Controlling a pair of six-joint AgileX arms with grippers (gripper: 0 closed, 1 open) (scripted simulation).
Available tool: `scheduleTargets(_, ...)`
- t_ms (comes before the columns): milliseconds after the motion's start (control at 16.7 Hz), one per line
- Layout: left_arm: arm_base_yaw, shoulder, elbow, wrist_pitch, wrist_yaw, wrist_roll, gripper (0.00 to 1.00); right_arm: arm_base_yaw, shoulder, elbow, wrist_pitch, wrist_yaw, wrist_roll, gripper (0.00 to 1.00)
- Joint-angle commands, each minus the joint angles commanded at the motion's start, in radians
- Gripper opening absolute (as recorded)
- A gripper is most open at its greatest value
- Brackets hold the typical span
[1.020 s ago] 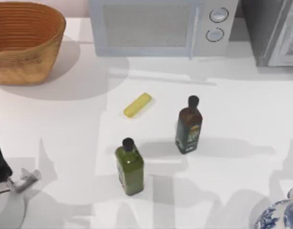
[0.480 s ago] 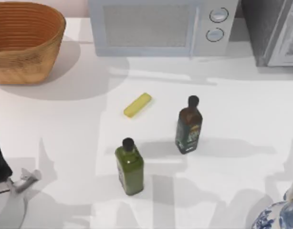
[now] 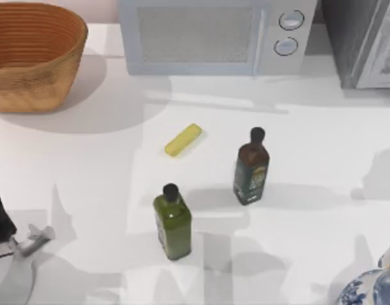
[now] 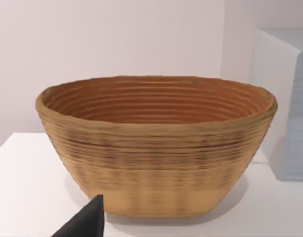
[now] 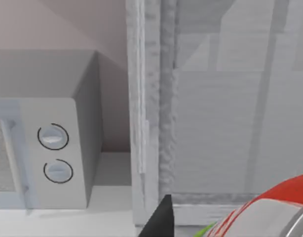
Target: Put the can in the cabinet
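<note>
The can (image 5: 270,212), red and white with a sliver of green, lies tilted close to the camera in the right wrist view. My right gripper is shut on it, and one dark fingertip (image 5: 161,219) shows beside it. Straight ahead stands the grey cabinet (image 5: 230,123) with its lighter framed door panel; in the top view the cabinet (image 3: 360,38) is at the table's back right corner. My left gripper (image 3: 33,238) is parked at the front left, open, with one fingertip (image 4: 90,217) showing in the left wrist view.
A white microwave (image 3: 214,35) stands at the back, left of the cabinet. A woven basket (image 3: 33,54) sits back left. Mid-table are a yellow bar (image 3: 183,140), a dark brown bottle (image 3: 251,166) and a green bottle (image 3: 172,221). A blue-and-white teapot (image 3: 366,292) sits front right.
The arm's shadow on the table's right side has slid toward the back, nearer the cabinet. The bottles, the yellow bar and the left arm have not moved.
</note>
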Motion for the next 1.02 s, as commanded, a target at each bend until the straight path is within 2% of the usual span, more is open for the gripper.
scheduleTargets(420, 0.0, 0.0, 0.0, 0.0, 0.0, 0.0, 1.0, 0.071, 0.521, 0.755, -0.164, 0.075, 0.006, 0.0)
scheduleTargets(600, 0.0, 0.0, 0.0, 0.0, 0.0, 0.0, 1.0, 0.096, 0.713, 1.018, -0.223, 0.102, 0.008, 0.0)
scheduleTargets(780, 0.0, 0.0, 0.0, 0.0, 0.0, 0.0, 1.0, 0.114, 0.846, 1.188, -0.266, 0.122, 0.01, 0.0)
scheduleTargets(1020, 0.0, 0.0, 0.0, 0.0, 0.0, 0.0, 1.0, 0.123, 0.909, 1.269, -0.287, 0.132, 0.01, 0.0)
